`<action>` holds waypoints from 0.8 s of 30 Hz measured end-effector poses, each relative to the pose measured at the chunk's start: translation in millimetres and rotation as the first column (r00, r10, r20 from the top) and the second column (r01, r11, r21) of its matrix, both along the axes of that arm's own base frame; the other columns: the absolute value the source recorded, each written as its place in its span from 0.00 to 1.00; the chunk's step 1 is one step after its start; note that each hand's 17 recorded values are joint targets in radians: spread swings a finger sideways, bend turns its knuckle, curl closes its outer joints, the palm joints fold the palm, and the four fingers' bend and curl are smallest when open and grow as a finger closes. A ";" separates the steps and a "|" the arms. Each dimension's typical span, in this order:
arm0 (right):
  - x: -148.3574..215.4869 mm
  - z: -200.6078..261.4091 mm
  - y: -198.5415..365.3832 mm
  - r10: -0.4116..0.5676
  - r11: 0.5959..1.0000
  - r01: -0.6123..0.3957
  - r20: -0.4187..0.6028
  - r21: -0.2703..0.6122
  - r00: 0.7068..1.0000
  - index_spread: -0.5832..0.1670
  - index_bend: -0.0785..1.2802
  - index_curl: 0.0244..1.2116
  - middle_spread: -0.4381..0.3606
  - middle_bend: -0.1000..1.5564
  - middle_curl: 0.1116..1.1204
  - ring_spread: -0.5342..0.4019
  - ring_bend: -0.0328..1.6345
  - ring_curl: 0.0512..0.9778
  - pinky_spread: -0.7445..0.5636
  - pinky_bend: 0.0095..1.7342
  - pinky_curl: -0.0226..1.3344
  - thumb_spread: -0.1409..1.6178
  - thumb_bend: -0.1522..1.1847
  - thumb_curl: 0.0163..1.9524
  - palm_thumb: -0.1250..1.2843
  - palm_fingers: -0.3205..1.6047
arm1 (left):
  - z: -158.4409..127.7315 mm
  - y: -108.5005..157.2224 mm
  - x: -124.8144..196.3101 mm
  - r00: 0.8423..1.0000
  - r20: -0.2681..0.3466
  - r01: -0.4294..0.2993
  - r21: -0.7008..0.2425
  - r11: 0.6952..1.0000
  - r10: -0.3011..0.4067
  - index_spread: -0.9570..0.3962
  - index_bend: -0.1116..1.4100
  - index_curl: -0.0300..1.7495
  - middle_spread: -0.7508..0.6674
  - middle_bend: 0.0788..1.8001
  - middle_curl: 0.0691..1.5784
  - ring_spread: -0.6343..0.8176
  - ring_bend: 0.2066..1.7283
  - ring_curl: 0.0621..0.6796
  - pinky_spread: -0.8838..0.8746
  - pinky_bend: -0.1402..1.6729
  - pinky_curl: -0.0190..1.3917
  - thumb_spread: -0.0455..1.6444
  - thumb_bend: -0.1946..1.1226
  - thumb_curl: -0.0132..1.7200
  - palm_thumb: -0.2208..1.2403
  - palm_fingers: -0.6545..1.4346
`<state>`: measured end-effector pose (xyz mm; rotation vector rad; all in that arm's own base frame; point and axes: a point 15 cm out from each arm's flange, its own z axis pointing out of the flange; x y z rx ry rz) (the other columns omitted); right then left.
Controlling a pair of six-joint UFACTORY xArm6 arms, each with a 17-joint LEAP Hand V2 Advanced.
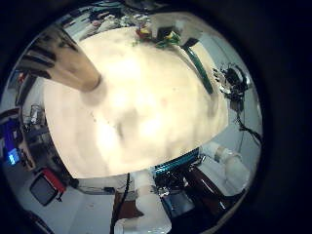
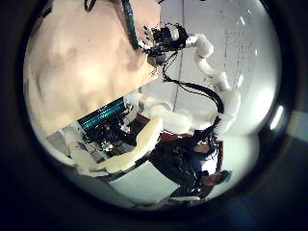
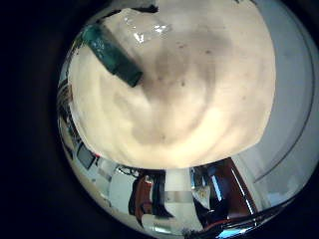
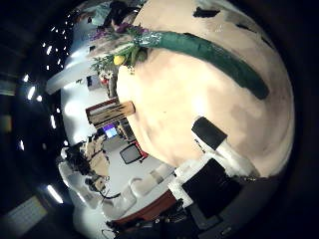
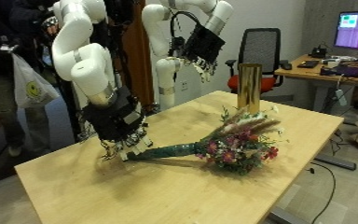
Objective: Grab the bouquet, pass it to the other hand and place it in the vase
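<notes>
Bouquet point(image 5: 216, 145) lies on bench point(image 5: 92, 177), not yet lifted; right robot hand point(image 5: 123, 131) relaxed at its stem, left robot hand point(image 5: 204, 42) released, vase point(image 5: 247, 89) at twelve o'clock.

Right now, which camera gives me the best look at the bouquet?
The outside view: it shows the whole bouquet lying on the table, its wrapped stem end at the right hand and its flowers toward the vase. The right thumb side palm view shows stem and blooms, curved. The other palm views catch only parts.
</notes>
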<state>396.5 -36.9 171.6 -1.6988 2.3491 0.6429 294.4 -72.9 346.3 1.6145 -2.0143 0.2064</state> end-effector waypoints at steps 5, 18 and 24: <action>8.0 -16.7 6.0 -0.005 1.000 0.005 -0.007 -0.006 1.000 0.57 0.21 0.39 0.69 0.33 0.28 0.63 0.39 0.22 0.73 0.23 0.22 0.67 0.10 0.22 0.62 0.31 | -1.3 -1.0 -0.6 1.000 -0.006 0.002 0.004 1.000 -0.002 0.94 0.19 0.20 0.77 0.10 0.18 0.77 0.18 0.23 0.76 0.18 0.21 0.57 0.12 0.18 0.37 0.40; 27.9 -37.4 19.2 0.004 1.000 -0.004 -0.009 -0.027 1.000 0.61 0.19 0.31 0.70 0.29 0.25 0.63 0.37 0.19 0.72 0.19 0.20 0.67 0.10 0.21 0.61 0.35 | -2.1 -2.5 0.3 1.000 -0.010 0.002 0.004 1.000 -0.002 0.94 0.19 0.20 0.77 0.10 0.18 0.78 0.18 0.22 0.76 0.18 0.21 0.57 0.12 0.18 0.36 0.40; 42.4 -41.9 26.7 0.011 0.999 -0.011 -0.014 -0.030 1.000 0.61 0.19 0.30 0.70 0.29 0.25 0.62 0.37 0.18 0.72 0.17 0.20 0.67 0.10 0.21 0.61 0.36 | -2.2 -2.3 1.8 1.000 -0.015 0.001 0.007 1.000 -0.001 0.94 0.19 0.20 0.77 0.10 0.18 0.78 0.19 0.22 0.76 0.18 0.20 0.57 0.12 0.18 0.36 0.40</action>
